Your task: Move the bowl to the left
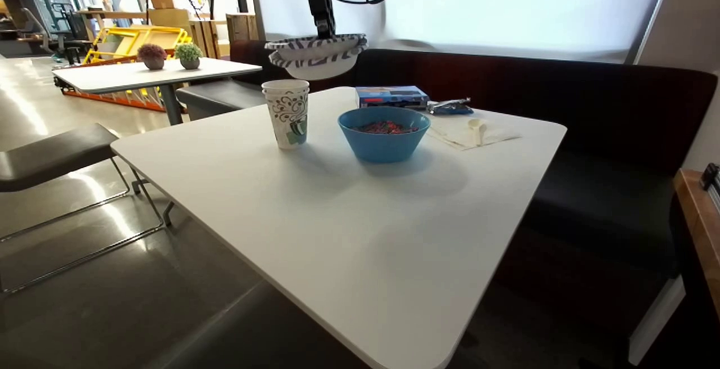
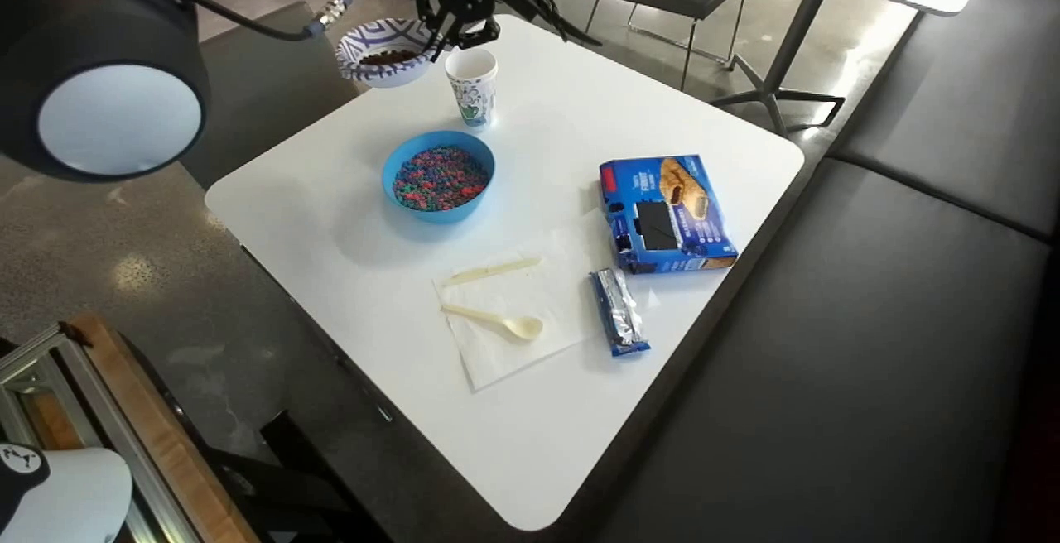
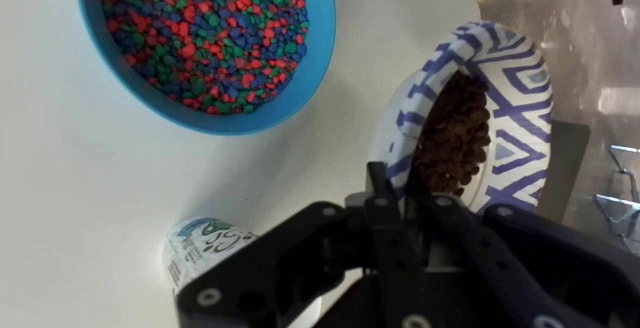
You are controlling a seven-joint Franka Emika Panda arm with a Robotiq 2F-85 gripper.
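The bowl is white with a purple-blue zigzag pattern and holds small dark brown pieces. It hangs in the air above table height in both exterior views (image 1: 316,64) (image 2: 404,74). In the wrist view the bowl (image 3: 522,113) is right of centre, its near rim bent inward. My gripper (image 3: 397,183) is shut on that rim, one finger outside the wall and the other inside. The gripper also shows in both exterior views (image 1: 325,34) (image 2: 439,40). The inner fingertip is hard to see against the dark contents.
A blue bowl (image 2: 439,216) of coloured bits stands on the white table (image 2: 530,444). Stacked patterned cups (image 2: 474,100) stand close to the held bowl. A blue box (image 2: 667,212), a foil wrapper (image 2: 619,311), a napkin (image 2: 497,365), a spoon (image 2: 522,328) and a knife (image 2: 493,271) lie farther off.
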